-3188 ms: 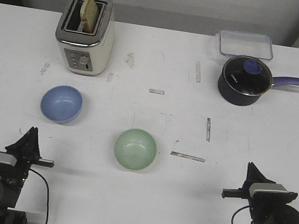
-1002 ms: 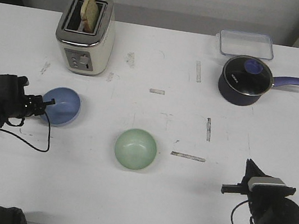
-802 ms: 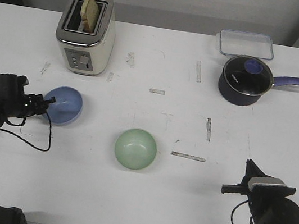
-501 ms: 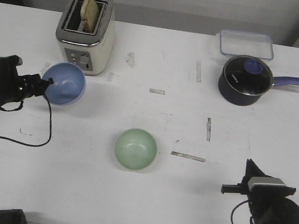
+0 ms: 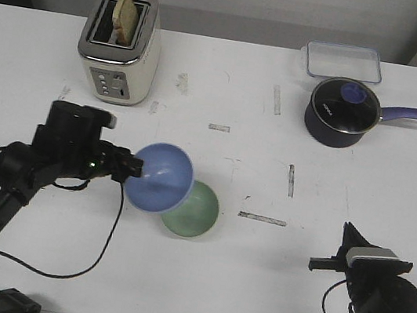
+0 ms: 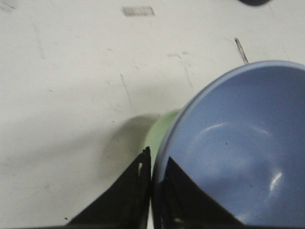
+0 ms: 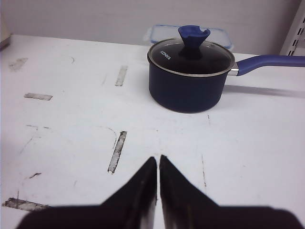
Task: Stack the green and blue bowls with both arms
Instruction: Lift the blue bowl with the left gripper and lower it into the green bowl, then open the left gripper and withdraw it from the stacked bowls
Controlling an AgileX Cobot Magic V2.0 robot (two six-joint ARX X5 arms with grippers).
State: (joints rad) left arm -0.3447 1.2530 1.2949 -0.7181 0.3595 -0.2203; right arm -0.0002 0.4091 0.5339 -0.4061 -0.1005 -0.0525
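Observation:
My left gripper [image 5: 137, 167] is shut on the rim of the blue bowl [image 5: 159, 177], one finger inside and one outside. It holds the bowl tilted in the air, over the left part of the green bowl [image 5: 198, 213], which rests on the table. In the left wrist view the blue bowl [image 6: 238, 152] fills the right part of the frame beside my left gripper [image 6: 153, 161], and a sliver of the green bowl [image 6: 164, 126] shows behind its rim. My right gripper [image 5: 349, 233] sits shut and empty at the near right; in its own view my right gripper [image 7: 157, 159] points over bare table.
A toaster [image 5: 120, 45] with bread stands at the back left. A dark lidded saucepan [image 5: 342, 111] with a purple handle and a clear container [image 5: 342, 62] sit at the back right. The saucepan [image 7: 189, 76] also shows in the right wrist view. Grey tape marks dot the table.
My left arm reached the blue bowl, closed on its rim, lifted it and carried it right to above the green bowl. The right arm has stayed put.

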